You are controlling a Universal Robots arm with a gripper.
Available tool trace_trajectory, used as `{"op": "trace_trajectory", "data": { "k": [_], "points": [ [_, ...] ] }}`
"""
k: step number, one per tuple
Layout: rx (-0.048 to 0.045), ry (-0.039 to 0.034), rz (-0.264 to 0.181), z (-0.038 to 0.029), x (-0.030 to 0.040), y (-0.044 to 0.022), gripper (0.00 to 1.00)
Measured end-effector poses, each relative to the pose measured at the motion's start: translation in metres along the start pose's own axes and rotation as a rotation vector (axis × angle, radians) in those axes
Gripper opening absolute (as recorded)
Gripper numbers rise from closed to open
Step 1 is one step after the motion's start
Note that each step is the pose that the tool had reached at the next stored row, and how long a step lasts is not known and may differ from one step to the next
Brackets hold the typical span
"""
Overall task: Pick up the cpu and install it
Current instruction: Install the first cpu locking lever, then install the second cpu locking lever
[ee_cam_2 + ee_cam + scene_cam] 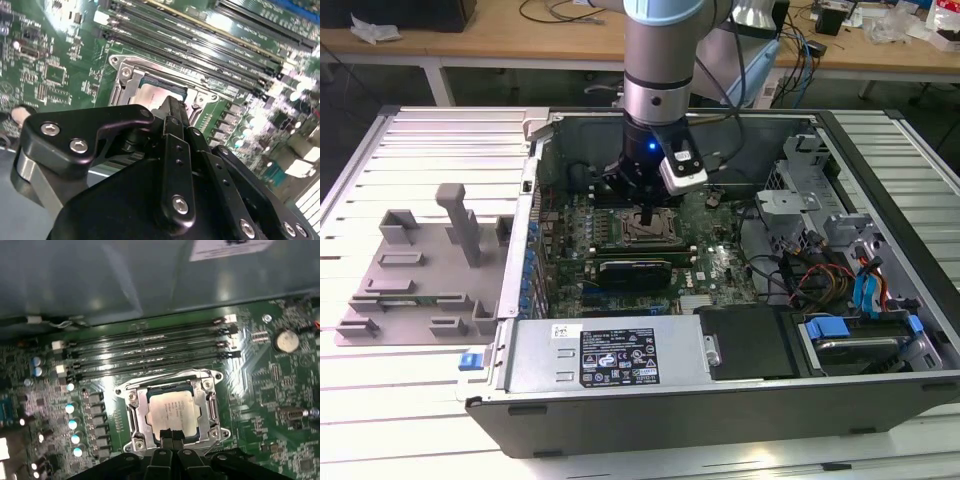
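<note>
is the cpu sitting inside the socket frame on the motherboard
Yes, in the first wrist view the cpu lies flat within the socket frame, with the gripper at its edge.

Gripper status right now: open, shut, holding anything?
Gripper: fingers together, shut, tips at the edge of the silver-white square cpu lying in the metal socket frame; it does not grip the cpu.

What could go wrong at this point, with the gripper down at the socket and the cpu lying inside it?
1. The gripper sits at the edge of the cpu; a sideways pull might shift the chip in the socket frame.
2. Whether the cpu lies flat cannot be told; pressing down could harm the socket.
3. The memory slots run close beside the frame, so a wide move may clip them.
</note>
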State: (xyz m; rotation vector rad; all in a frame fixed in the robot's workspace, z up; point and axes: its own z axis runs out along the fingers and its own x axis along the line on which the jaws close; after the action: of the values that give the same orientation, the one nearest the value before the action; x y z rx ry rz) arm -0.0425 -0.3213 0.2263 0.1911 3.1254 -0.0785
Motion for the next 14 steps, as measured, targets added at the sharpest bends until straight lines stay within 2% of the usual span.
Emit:
{"op": "trace_trajectory", "data": {
  "k": [5, 14],
  "points": [
    [-0.0018, -0.005, -0.1, 0.0004, -0.0047, 0.0006, 0.11],
    [-0.0019, -0.0055, -0.11, -0.0008, -0.0048, 0.0006, 0.11]
  ]
}}
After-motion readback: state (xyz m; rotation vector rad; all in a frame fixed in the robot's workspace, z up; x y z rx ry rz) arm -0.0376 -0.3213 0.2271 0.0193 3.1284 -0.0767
